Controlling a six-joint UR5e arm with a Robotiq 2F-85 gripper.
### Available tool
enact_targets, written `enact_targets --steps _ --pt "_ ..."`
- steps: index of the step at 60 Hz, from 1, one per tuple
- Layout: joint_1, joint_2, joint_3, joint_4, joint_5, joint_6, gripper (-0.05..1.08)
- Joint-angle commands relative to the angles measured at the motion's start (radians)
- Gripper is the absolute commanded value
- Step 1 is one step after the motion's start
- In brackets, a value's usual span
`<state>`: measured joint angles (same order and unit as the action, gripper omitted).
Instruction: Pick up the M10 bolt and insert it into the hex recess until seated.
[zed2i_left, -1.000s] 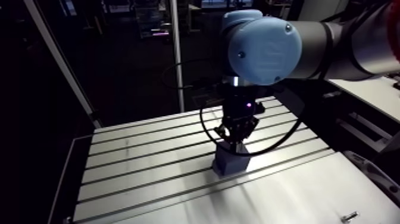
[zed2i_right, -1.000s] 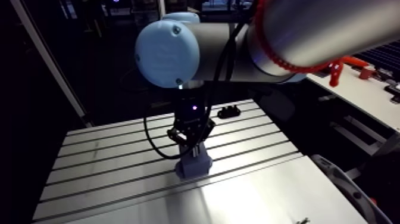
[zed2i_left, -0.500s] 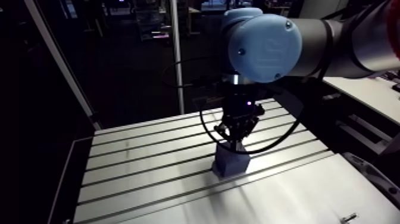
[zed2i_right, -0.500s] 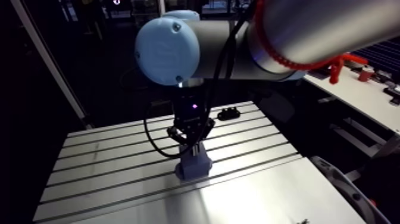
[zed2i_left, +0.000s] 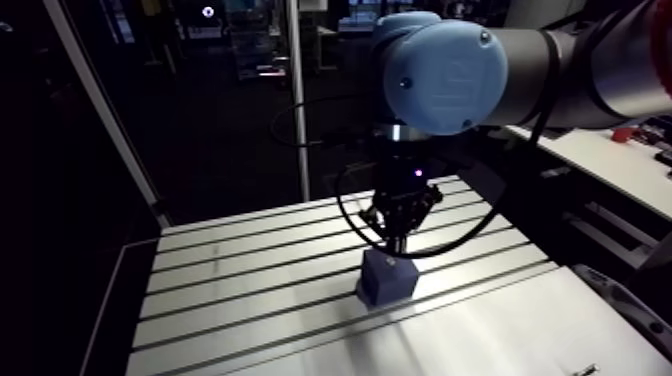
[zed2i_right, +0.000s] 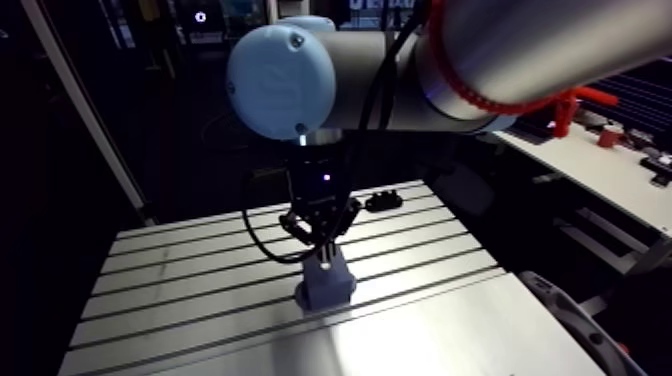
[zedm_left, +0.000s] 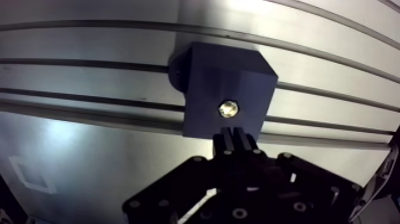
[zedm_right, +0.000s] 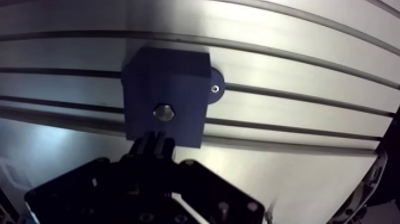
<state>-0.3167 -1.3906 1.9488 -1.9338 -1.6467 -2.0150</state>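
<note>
M10 bolt (zedm_left: 228, 109): one, its bright hex head showing in the middle of the top face of a dark blue block (zedm_left: 208, 71). Position relative to the pincer (zedm_left: 233, 132): just ahead of the tips, apart from them and not between them. Orientation: long axis upright, square to the table (zedm_left: 89, 149), head uppermost and facing the wrist camera. The shank is hidden inside the block, and whether the head sits flush or proud cannot be told. Pincer: both fingers (zedm_left: 240, 140) are pressed together with only a thin dark seam between them and nothing held. In the arm view it hangs at frame centre, straight above the block. Block: square-topped and resting on the table across two of its slots. It lies just below centre of the arm view, with the tips a little clear of its top. Lug (zedm_right: 215, 80): a rounded tab at the block's base on one side, flat on the table, carrying a small screw (zedm_right: 214, 89). Black item (zed2i_right: 383, 201): small, right of centre in the arm view, at the table's far edge and well apart from the block; its kind is not discernible.
</note>
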Motion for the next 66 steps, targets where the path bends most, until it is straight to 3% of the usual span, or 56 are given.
enact_targets --steps 1,9,24,33,57,66 --pt "0.001 -0.033 0.002 0.023 -0.003 0.001 0.0" --pt "0.001 -0.07 -0.004 0.04 -0.002 0.003 0.0" --pt "0.008 -0.164 -0.112 0.265 0.018 0.091 0.0" --pt "0.02 -0.203 -0.173 0.344 0.025 0.14 0.0" --pt "0.071 -0.215 -0.297 0.438 0.024 0.204 0.0" --pt "0.085 -0.208 -0.358 0.471 0.038 0.214 0.0"
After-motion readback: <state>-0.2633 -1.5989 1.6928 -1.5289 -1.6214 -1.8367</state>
